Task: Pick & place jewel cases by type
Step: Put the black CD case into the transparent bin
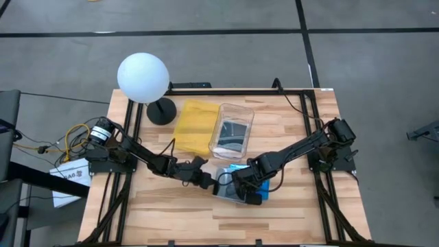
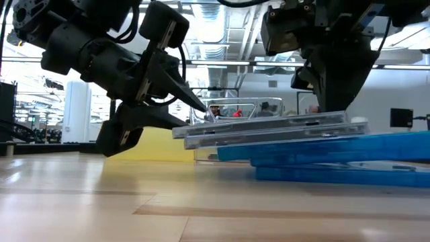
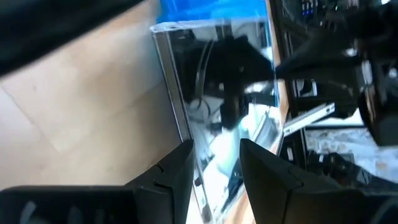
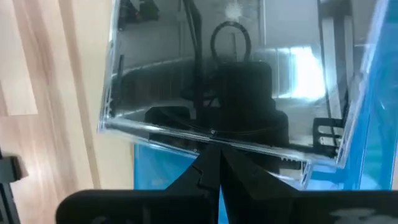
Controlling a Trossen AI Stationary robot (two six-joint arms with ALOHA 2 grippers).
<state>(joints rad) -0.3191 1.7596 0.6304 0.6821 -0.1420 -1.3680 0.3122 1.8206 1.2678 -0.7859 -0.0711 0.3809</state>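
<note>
Two pincers (image 1: 208, 180) (image 1: 241, 194) at stacked jewel cases (image 2: 269, 128), container (image 1: 232, 130) just behind.

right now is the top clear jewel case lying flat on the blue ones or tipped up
Lying flat. In the low view the clear jewel case slopes with the blue jewel cases, its left edge sticking out past them where the left hand meets it.

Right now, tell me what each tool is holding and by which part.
The left tool holds nothing, part open by the edge of the clear jewel case atop the blue jewel cases. The right tool is shut, pressing on that case, not gripping.
</note>
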